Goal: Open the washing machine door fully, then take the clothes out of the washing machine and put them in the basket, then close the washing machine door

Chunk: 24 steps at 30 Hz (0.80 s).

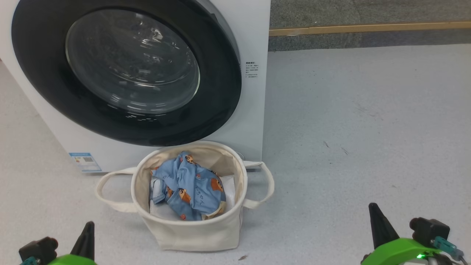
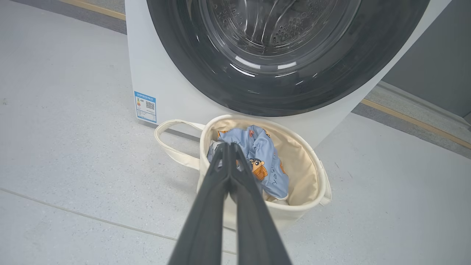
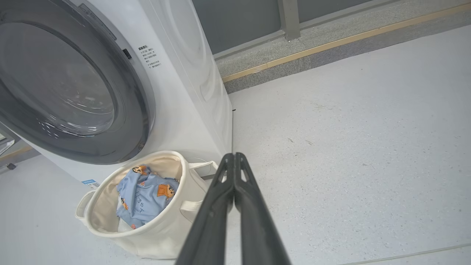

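Both my grippers are squeezed shut and hold nothing. The left gripper points at the basket, and the right gripper points past it at the floor. The clothes lie scrunched up inside the basket. It sits just in front of the washing machine, so the carry is short. The washing machine door looks closed flat. I think the job is done.
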Motion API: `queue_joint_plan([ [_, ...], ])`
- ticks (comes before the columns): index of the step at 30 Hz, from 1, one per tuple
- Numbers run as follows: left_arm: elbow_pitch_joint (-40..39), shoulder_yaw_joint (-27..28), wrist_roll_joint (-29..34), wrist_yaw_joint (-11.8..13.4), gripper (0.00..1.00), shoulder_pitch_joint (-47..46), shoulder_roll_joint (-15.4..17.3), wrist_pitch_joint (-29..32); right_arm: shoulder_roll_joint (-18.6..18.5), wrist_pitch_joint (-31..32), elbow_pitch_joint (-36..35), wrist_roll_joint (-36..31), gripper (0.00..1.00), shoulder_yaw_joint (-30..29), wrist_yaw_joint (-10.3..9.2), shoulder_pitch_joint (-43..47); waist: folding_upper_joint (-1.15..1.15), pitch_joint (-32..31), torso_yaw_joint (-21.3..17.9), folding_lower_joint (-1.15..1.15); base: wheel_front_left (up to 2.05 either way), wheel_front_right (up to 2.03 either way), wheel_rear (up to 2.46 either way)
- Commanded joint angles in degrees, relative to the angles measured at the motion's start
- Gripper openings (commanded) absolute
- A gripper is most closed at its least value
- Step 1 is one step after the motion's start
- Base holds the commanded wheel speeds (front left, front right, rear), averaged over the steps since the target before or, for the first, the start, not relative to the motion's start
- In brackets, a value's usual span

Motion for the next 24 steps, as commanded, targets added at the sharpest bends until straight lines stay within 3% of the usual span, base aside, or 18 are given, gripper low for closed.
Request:
queue_joint_plan([
  [1, -2.4, 1.4, -1.2, 0.0, 0.0, -2.7, 0.8, 0.4, -0.2, 0.3, -2.1, 1.4, 0.0, -0.8, 0.02, -2.8, 0.0, 0.0, 0.1, -0.01, 0.0, 0.0, 0.0],
  [24, -6.8, 3.8, -12.1, -0.1, 0.0, -1.2, -2.0, 4.0, 1.4, 3.7, -3.0, 13.5, 0.0, -4.0, 0.04, -2.9, 0.0, 0.6, 2.2, -0.01, 0.0, 0.0, 0.0],
])
